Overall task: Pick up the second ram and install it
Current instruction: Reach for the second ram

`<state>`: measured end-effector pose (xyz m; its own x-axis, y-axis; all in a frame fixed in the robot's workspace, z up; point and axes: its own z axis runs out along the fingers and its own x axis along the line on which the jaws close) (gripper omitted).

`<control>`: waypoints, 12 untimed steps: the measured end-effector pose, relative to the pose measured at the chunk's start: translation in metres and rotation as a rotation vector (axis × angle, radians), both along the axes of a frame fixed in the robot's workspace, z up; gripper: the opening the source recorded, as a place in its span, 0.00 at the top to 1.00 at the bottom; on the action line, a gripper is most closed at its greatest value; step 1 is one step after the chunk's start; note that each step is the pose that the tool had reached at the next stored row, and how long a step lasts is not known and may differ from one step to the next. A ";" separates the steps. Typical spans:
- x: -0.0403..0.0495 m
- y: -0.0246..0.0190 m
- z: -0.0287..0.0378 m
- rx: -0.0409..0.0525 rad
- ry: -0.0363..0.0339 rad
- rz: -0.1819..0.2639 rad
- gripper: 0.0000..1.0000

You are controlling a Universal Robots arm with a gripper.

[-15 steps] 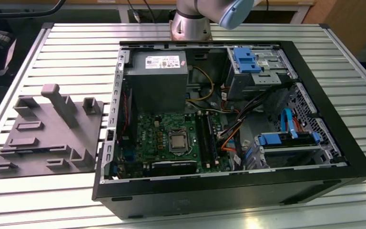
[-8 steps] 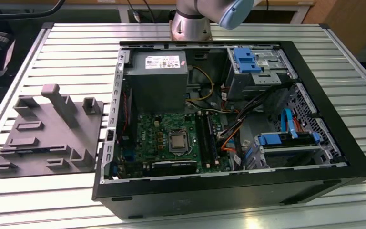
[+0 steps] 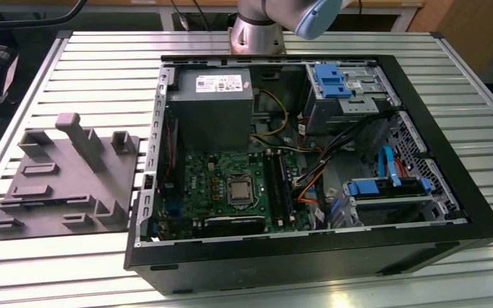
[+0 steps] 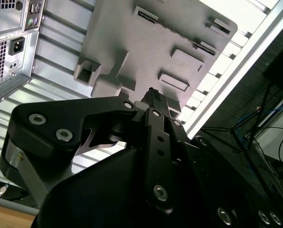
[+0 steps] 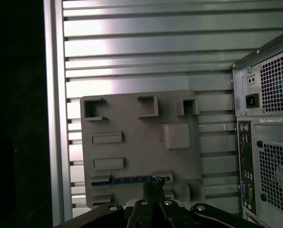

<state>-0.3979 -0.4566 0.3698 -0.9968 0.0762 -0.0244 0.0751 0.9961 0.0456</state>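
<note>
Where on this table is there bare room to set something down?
The slatted table is bare between the grey tray and the edge near the arm's base, and in a strip at the exterior view's right of the computer case. Inside the case it is crowded with cables, motherboard and drive cages.

Your exterior view looks steeply down on case and tray; both wrist views share that tray from well above.
</note>
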 end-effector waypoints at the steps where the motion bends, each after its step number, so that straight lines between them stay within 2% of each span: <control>1: -0.0002 -0.0001 -0.0001 -0.0001 0.0000 0.000 0.89; 12: -0.0034 -0.0021 -0.0032 0.0000 0.0000 0.000 0.89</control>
